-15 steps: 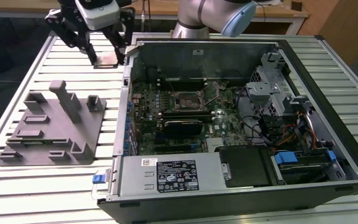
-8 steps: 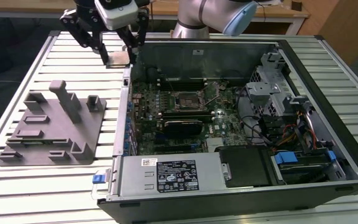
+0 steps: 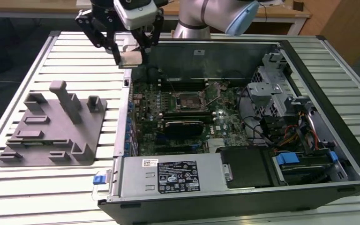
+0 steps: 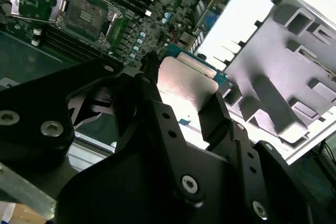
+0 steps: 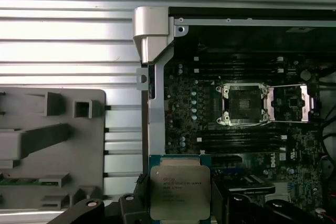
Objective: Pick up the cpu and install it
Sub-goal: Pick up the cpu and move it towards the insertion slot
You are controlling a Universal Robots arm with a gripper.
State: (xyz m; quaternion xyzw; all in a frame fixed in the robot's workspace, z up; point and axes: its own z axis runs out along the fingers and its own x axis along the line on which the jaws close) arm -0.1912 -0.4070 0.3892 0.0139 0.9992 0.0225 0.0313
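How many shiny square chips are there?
1. The cpu is held in the gripper, up beside the open computer case. The socket looks empty. Another could be hidden inside the case.

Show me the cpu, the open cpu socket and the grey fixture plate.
cpu (image 5: pixel 180 192): first wrist view, middle of its silver top.
socket (image 5: pixel 242 104): first wrist view, dark centre of the socket.
fixture plate (image 3: pixel 58 140): exterior view, bare flat base.

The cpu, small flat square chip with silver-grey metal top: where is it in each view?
Exterior view: cpu held in the black gripper, above the open computer case's far corner.
Second wrist view: cpu clamped in the gripper.
First wrist view: cpu over the motherboard's edge.
Shared landmark: open metal-framed socket.
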